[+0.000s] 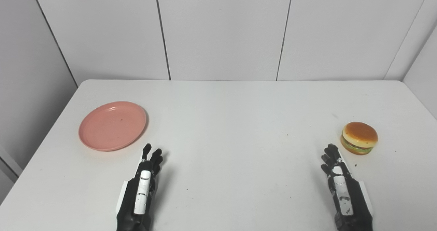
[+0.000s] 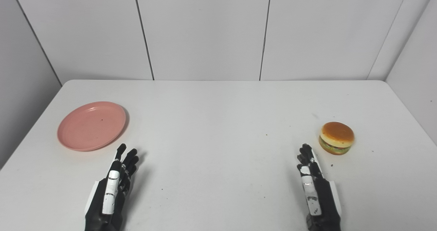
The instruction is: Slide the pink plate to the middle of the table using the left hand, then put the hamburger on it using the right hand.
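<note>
My left hand (image 1: 145, 179) hovers low over the near part of the table (image 1: 232, 128), fingers straight and a little apart, holding nothing. My right hand (image 1: 339, 179) does the same on its side, empty and edge-on to the camera. Just ahead and left of my left fingertips lies the plate (image 1: 112, 125), flat, near the table's left edge and not touched. Just ahead and right of my right fingertips sits the hamburger (image 1: 359, 138), upright, apart from the hand.

The slide comes first, I judge. I should reach past the plate's left rim, set fingers lightly on it and draw it rightward toward the bare middle between my hands, keeping pressure low so the rim does not tip.

The two views differ little: the right eye view shows more bare table right of the hamburger, and the left eye view more wall left of the plate.
</note>
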Controlling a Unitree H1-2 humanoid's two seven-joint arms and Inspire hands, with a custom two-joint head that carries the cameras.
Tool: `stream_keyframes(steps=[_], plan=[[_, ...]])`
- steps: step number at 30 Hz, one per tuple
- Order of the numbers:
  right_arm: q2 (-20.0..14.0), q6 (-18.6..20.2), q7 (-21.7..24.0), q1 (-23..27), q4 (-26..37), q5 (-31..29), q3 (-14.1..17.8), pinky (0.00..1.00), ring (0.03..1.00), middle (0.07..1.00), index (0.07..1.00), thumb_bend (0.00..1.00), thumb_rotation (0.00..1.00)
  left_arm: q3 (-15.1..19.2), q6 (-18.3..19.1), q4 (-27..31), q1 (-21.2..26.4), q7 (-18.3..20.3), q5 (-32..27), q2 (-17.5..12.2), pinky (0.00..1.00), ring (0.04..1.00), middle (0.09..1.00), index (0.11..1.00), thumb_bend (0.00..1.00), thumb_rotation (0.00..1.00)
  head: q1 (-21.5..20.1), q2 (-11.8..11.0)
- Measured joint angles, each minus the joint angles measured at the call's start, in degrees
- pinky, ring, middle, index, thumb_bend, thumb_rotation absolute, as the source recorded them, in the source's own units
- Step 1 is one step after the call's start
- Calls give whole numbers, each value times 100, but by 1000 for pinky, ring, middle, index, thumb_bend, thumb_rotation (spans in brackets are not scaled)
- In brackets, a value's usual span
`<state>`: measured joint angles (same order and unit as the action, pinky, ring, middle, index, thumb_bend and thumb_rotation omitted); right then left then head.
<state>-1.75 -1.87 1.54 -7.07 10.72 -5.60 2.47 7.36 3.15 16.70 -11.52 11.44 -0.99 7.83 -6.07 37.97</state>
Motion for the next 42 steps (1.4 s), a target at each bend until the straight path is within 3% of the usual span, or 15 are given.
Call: stream_keyframes(steps=[12,16,42], plan=[[1,0,-6,0,0,46,2,964,952,948,938,897,921,-13,-53,-21,-1,132,-108,0,995,961,956,1000,639,938,0,0],[0,0,-5,0,0,47,2,956,951,948,936,890,922,-11,-186,-92,1,181,-141,-1,995,964,958,1000,659,926,0,0],[-32,68,182,0,20,-31,-16,966,948,949,940,850,932,-4,-184,-129,2,216,-115,0,982,963,993,1000,715,912,35,-35]])
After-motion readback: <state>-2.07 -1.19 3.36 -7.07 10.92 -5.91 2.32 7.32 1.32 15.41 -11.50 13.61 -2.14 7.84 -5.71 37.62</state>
